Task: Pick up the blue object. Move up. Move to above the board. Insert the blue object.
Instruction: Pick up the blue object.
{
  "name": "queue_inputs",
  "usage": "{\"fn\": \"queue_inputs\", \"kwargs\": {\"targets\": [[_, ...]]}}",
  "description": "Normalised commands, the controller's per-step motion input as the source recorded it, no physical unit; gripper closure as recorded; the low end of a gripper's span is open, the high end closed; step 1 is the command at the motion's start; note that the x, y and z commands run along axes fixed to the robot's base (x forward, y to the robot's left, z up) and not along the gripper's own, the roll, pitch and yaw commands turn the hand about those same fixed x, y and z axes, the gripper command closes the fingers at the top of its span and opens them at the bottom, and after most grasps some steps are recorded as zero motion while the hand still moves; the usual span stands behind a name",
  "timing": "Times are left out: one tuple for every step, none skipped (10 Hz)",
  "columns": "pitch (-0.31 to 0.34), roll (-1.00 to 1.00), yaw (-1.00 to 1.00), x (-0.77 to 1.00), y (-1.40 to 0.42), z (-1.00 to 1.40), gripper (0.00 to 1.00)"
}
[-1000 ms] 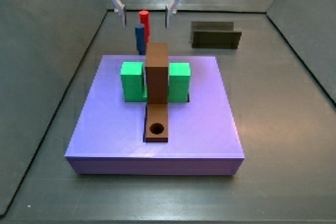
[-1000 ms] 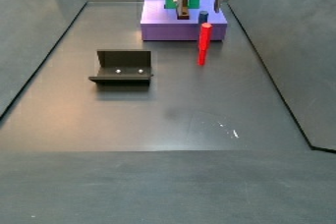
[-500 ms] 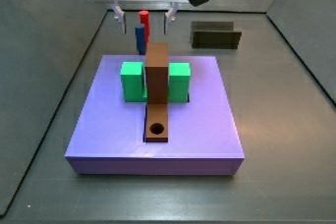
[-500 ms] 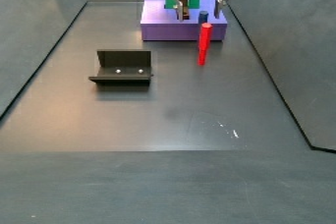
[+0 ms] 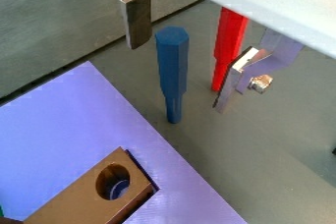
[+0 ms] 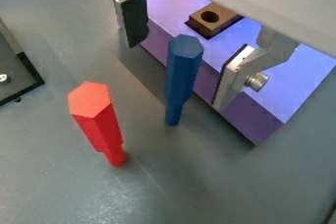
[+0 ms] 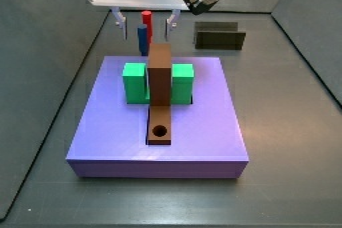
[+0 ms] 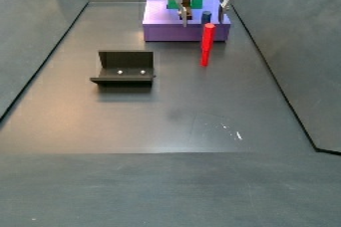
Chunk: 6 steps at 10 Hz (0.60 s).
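Over the last second the gripper (image 7: pixel 143 18) had sunk lower behind the slab (image 7: pixel 160 122), from a hover above the pegs to a level where its fingers reached down alongside them; that put the pick-up close, though nothing was gripped yet; in both wrist views the blue peg (image 5: pixel 171 71) stood upright on the grey floor (image 6: pixel 197 184) between the two silver fingers (image 6: pixel 132 17), with a clear gap on each side, so the jaws were spread and empty; the peg stood just beside the slab's edge, and the red peg (image 6: pixel 100 120) stood near it, outside the fingers, on the side away from the slab; the board (image 7: pixel 159 87) lay along the slab through the green block (image 7: pixel 134 82), a hole (image 5: pixel 116 180) near each end, empty; the arm hung straight down from above, wrist over the pegs, fingers pointing at the floor; the fixture (image 8: pixel 124 69) stood well apart on the open floor; the next move looked to be a close on the blue peg, taking care not to catch the red one.
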Motion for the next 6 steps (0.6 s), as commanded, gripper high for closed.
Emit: {"fn": "queue_inputs", "kwargs": {"targets": [[0.0,0.0,0.0,0.0,0.0,0.0,1.0],[0.0,0.0,0.0,0.0,0.0,0.0,1.0],[0.0,0.0,0.0,0.0,0.0,0.0,1.0],[0.0,0.0,0.0,0.0,0.0,0.0,1.0],[0.0,0.0,0.0,0.0,0.0,0.0,1.0],[0.0,0.0,0.0,0.0,0.0,0.0,1.0]]}}
